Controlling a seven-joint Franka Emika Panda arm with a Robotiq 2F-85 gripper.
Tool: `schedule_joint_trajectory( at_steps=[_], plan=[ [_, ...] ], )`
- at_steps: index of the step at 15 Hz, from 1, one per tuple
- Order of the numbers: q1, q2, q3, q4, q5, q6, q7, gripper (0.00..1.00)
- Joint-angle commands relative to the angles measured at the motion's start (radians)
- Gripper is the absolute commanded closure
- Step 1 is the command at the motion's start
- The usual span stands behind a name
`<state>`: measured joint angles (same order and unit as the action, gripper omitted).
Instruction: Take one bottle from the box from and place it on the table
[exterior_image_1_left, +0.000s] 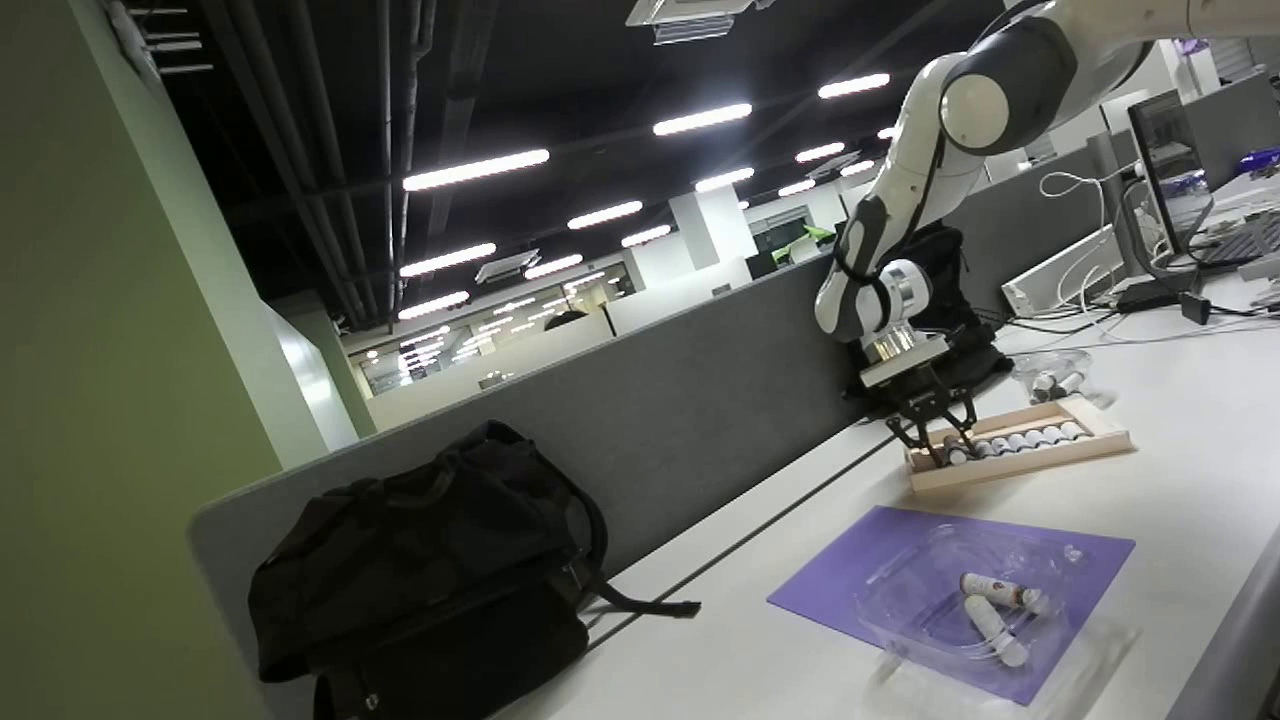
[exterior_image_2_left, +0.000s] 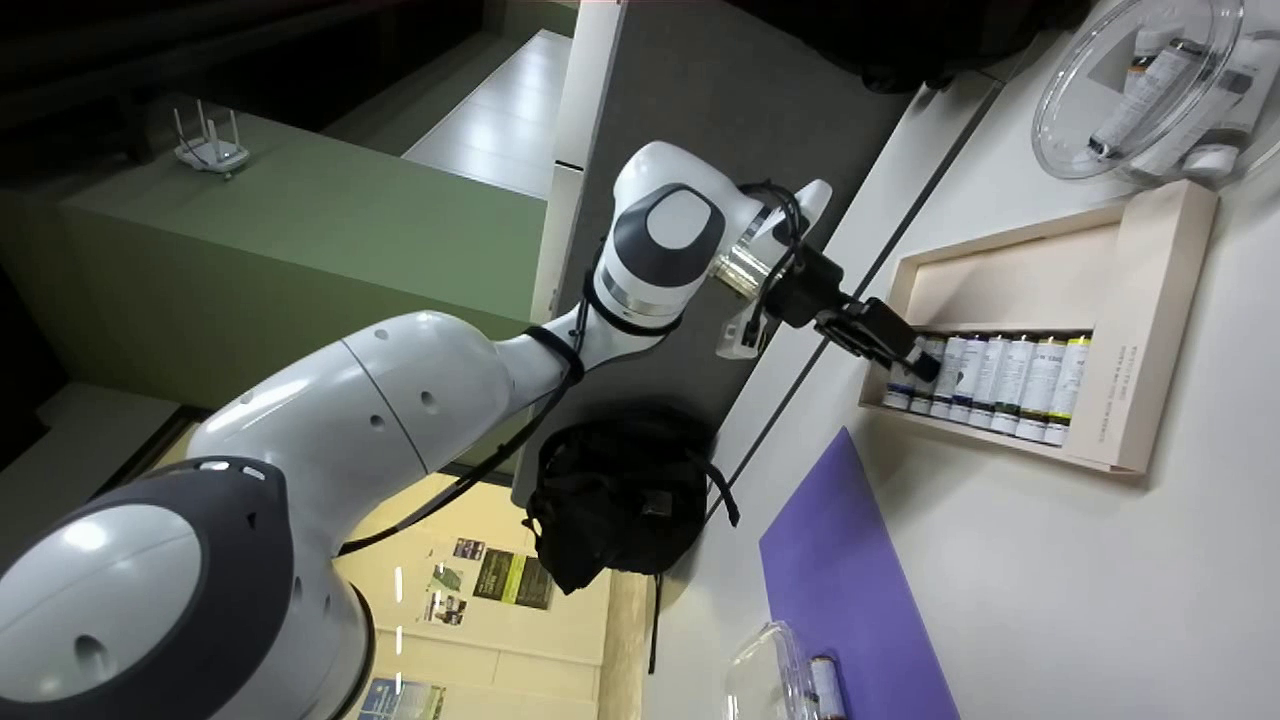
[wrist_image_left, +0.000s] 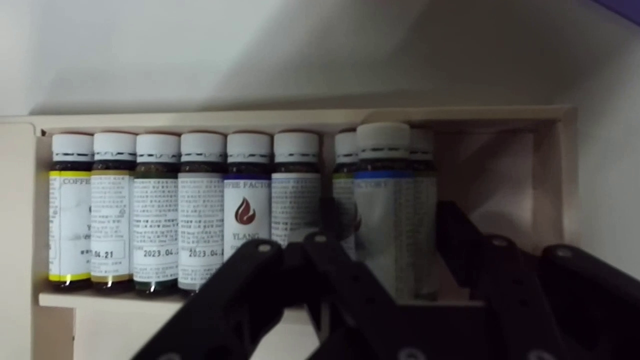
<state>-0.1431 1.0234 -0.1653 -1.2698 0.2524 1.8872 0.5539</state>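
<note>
Bottles lie abreast in the box on the counter, presumably so none rolls. Near the row's right end in the wrist view, the end effector's fingers flank one bottle, likely for lifting; whether clamped cannot be told. White-capped, blue-banded, it partly hides both neighbours.

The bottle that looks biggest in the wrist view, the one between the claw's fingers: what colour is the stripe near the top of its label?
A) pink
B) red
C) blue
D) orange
C, because in the wrist view a blue stripe shows below the pale cap of the bottle between the fingers of the claw.
</note>
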Motion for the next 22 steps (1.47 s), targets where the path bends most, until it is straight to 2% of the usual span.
schedule_joint_trajectory(
  at_steps=[1, 5, 15, 20, 21, 22],
  plan=[
    [0.011, 0.025, -0.012, 0.047, -0.028, -0.026, 0.030, 0.73],
    [0.005, 0.012, -0.008, 0.047, -0.030, -0.038, 0.020, 0.73],
    [-0.004, -0.069, -0.008, -0.005, -0.022, 0.015, -0.006, 0.73],
    [-0.010, -0.063, -0.007, 0.011, -0.026, -0.012, -0.013, 0.73],
    [-0.011, -0.056, -0.005, 0.017, -0.025, -0.025, -0.013, 0.41],
    [-0.012, -0.050, -0.004, 0.023, -0.026, -0.040, -0.015, 0.23]
  ],
)
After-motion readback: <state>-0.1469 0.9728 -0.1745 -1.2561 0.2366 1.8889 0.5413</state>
